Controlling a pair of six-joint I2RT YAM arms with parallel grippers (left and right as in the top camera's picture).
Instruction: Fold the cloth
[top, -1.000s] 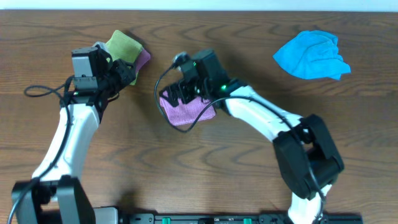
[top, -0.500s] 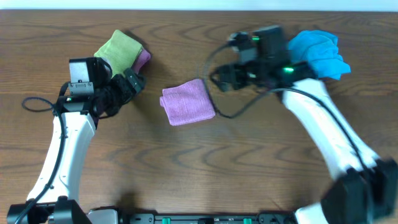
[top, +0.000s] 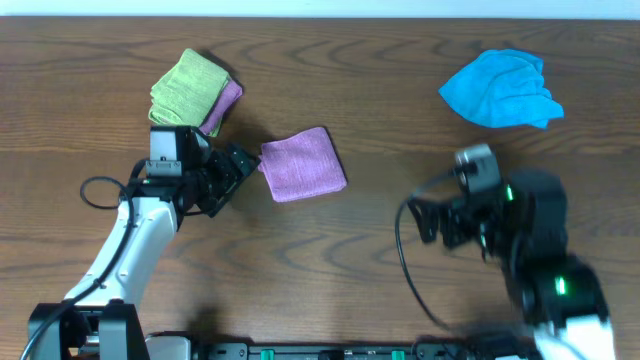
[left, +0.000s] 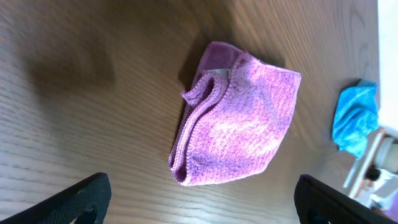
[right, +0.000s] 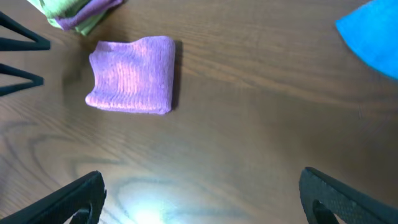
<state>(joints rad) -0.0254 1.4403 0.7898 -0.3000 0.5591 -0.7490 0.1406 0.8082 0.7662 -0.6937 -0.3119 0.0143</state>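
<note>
Lying folded on the bench, the cloth sits untouched; the left gripper is spread just beside it, the right gripper spread and empty, well apart.

Nothing could be read: no lettering, label, brand, number or sign was legible in any of the views.
</note>
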